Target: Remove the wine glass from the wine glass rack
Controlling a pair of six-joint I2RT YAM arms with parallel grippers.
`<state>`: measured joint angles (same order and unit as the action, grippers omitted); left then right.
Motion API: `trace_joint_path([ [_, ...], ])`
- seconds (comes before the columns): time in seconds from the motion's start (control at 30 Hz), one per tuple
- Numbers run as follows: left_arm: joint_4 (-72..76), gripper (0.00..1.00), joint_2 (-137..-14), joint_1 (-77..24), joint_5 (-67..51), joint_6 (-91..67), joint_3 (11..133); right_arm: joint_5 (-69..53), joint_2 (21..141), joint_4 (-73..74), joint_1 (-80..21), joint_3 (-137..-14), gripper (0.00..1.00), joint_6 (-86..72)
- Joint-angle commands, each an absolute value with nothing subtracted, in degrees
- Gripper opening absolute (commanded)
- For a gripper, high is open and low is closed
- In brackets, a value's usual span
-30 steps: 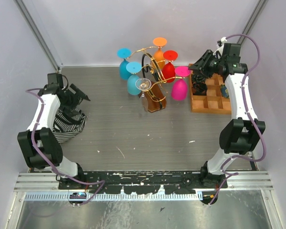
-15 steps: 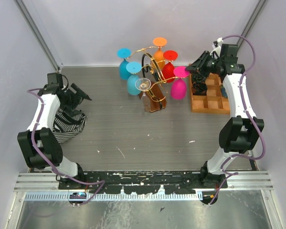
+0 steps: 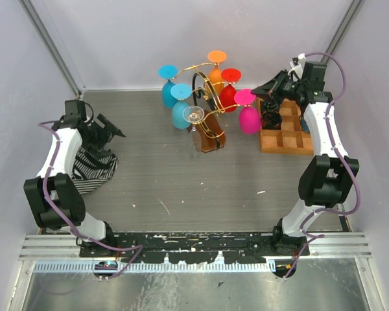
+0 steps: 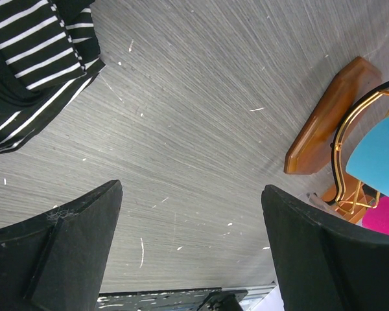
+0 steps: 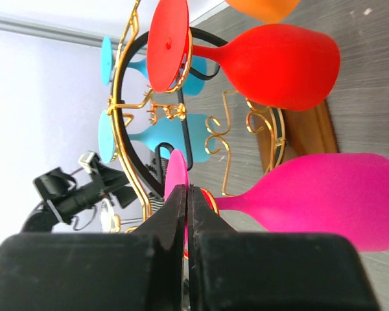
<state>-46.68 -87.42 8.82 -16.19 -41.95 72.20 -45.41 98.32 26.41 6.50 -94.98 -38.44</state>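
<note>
While pink wine glass (image 3: 249, 120) hangs bowl-down at right side of wine glass rack (image 3: 209, 133), I see right end effector (image 5: 187, 194) clamped on its thin foot. Likely light, rigid, slick, breakable; I'd grip gently. Left end effector (image 4: 188, 220) apart.

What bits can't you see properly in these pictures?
- Right wrist view: the shut right gripper covers the foot's lower rim on the bright pink wine glass, so a grip there is unsure.
- Left wrist view: the picture's right edge cuts off the light blue wine glass and the gold wire wine glass rack.
- Top view: the right arm hides part of the orange-brown wooden compartment tray.
</note>
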Motion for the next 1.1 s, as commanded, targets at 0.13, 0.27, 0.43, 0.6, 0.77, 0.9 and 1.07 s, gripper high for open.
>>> trace_joint_path([
  [0.13,-46.9,0.96,-87.0,8.7,-18.6,-40.9,71.1,-54.7,101.4,17.0,6.1,-97.6,0.01,-48.9],
  [0.27,-46.9,0.96,-87.1,8.7,-18.8,-40.8,70.9,-55.8,101.1,19.5,6.1,-98.4,0.01,-47.5],
  [0.43,-46.9,0.96,-87.4,8.7,-19.4,-40.9,70.5,-52.4,98.5,20.5,7.3,-97.2,0.01,-45.7],
  [0.6,-46.9,0.96,-87.3,8.7,-19.3,-40.6,70.2,-50.1,96.0,20.6,10.0,-95.3,0.01,-44.8],
  [0.77,-46.9,0.96,-87.7,8.7,-19.5,-40.6,69.7,-51.5,94.2,23.3,11.5,-95.2,0.01,-42.7],
  [0.9,-46.8,0.96,-88.2,8.7,-20.3,-40.9,69.5,-53.9,94.8,27.2,10.8,-97.1,0.01,-40.8],
  [1.07,-46.6,0.96,-88.1,8.7,-20.2,-40.8,69.2,-54.5,94.8,30.1,10.0,-97.6,0.01,-39.1],
])
